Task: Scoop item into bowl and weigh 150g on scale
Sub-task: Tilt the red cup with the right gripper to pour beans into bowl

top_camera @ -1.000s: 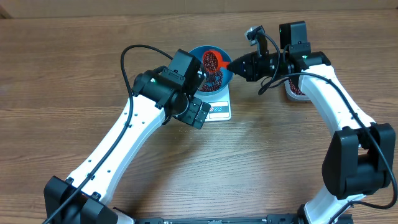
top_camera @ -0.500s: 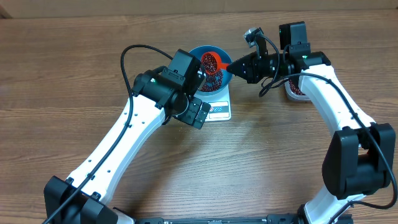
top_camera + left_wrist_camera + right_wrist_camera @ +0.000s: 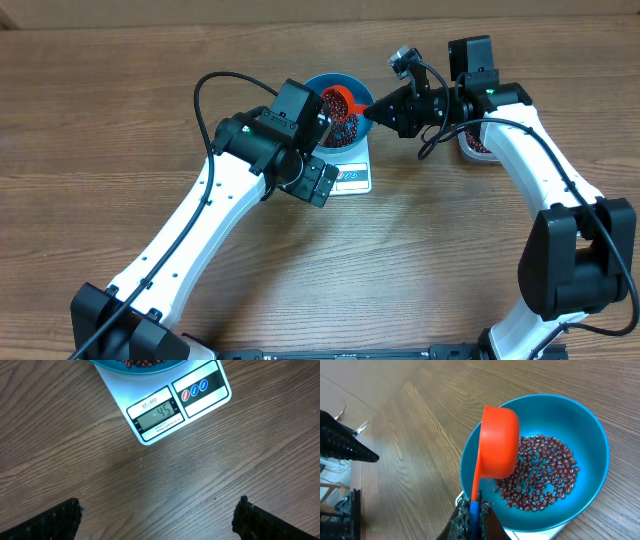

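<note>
Left arm [image 3: 190, 220] stretched forward, left gripper [image 3: 157, 522] facing down, jaws wide apart; right arm [image 3: 530, 150] bent inward, right gripper [image 3: 472, 519] clamped on a scoop [image 3: 497, 442].

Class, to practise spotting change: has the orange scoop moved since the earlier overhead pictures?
Yes. The scoop has tipped slightly in place above the blue bowl; its cup, earlier facing up, still faces up.

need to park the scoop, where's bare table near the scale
Bare table lies between the two arms, on the robot's side of the scale, and left of the left arm. Crowded at the bowl: scoop, right gripper and left gripper surround it.
</note>
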Tool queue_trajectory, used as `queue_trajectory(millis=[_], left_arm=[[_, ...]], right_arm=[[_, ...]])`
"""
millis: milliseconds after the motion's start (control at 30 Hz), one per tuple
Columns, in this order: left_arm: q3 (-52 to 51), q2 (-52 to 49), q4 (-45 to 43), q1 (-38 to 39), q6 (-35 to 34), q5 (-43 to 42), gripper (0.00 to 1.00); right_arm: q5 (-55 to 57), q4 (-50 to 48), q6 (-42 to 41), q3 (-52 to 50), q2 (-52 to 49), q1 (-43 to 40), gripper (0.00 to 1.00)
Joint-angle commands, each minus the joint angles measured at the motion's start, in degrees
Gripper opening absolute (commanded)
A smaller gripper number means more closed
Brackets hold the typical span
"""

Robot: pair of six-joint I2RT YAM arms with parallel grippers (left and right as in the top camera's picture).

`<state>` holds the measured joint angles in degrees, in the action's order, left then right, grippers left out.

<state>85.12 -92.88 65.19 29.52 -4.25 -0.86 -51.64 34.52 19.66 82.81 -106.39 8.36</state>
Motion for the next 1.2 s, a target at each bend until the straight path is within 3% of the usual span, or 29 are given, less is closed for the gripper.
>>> queue_trajectory(millis=[0,567,1167], left_arm=[[0.52,0.63,0.17,0.11,0.87,0.2,1.0],[0.52,0.63,0.17,0.11,0.9,0.2,1.0],[0.52,0.63,0.17,0.11,0.9,0.2,1.0]], right_arm=[[-0.92,-0.37,1.16,1.62,0.2,0.33,0.04],[-0.76,-0.35,1.49,3.91,0.5,0.33,0.04],[6.58,3.89,4.9,6.45,0.98,0.33,0.04]])
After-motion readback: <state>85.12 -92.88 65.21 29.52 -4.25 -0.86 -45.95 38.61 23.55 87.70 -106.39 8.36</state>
